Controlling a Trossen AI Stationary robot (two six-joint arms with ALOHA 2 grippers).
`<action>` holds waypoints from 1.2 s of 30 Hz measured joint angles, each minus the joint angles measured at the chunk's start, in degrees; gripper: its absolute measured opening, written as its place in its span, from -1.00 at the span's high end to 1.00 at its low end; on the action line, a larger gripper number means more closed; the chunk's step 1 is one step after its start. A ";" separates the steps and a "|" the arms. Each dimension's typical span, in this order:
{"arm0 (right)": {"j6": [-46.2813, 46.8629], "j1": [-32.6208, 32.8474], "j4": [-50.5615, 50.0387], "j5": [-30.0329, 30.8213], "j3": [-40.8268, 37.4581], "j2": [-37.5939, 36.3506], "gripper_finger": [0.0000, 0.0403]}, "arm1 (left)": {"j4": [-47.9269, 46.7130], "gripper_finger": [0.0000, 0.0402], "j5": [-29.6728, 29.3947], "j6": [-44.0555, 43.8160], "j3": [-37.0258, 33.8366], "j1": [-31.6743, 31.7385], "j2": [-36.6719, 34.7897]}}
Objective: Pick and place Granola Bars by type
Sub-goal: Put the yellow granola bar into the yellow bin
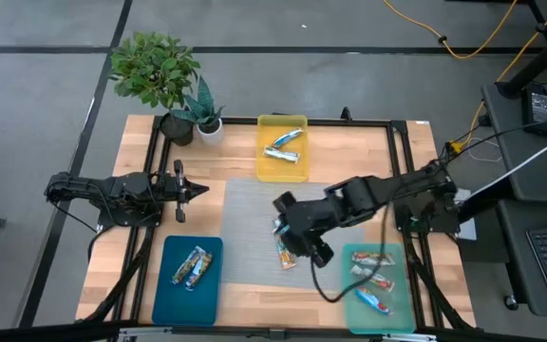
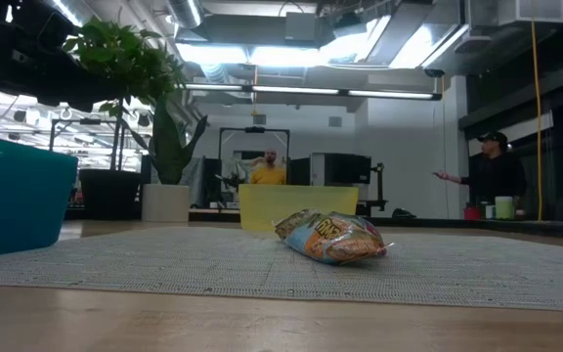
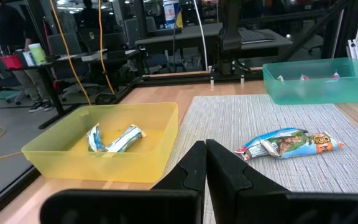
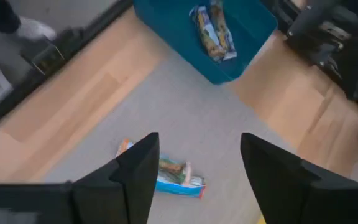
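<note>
Two granola bars (image 1: 284,251) in orange, blue and white wrappers lie overlapping on the grey mat, also seen as the bar (image 2: 331,238) and the bar (image 3: 288,142). My right gripper (image 1: 298,229) hangs open above them, clear of them. In the right wrist view the bars lie below and between the spread fingers of the right gripper (image 4: 197,163). My left gripper (image 1: 179,190) waits shut over the table's left side, and its fingers (image 3: 204,163) are together. The other bars lie in three trays.
A yellow tray (image 1: 265,161) at the far edge holds two bars (image 3: 113,139). A dark blue tray (image 1: 209,291) near left holds two bars (image 4: 214,31). A light teal tray (image 1: 402,313) near right holds several. Potted plants (image 1: 160,74) stand at the far left corner. People stand in the room beyond.
</note>
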 joint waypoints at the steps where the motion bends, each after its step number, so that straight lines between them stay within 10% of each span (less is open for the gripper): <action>1: -1.46 -0.22 -0.26 -0.03 0.51 0.90 -0.13 | 0.00 0.98 0.00 0.00 0.00 0.00 0.00; 36: -20.65 -4.99 -7.10 -3.23 0.89 24.70 -0.13 | 0.04 0.96 0.00 0.00 -0.02 0.01 0.00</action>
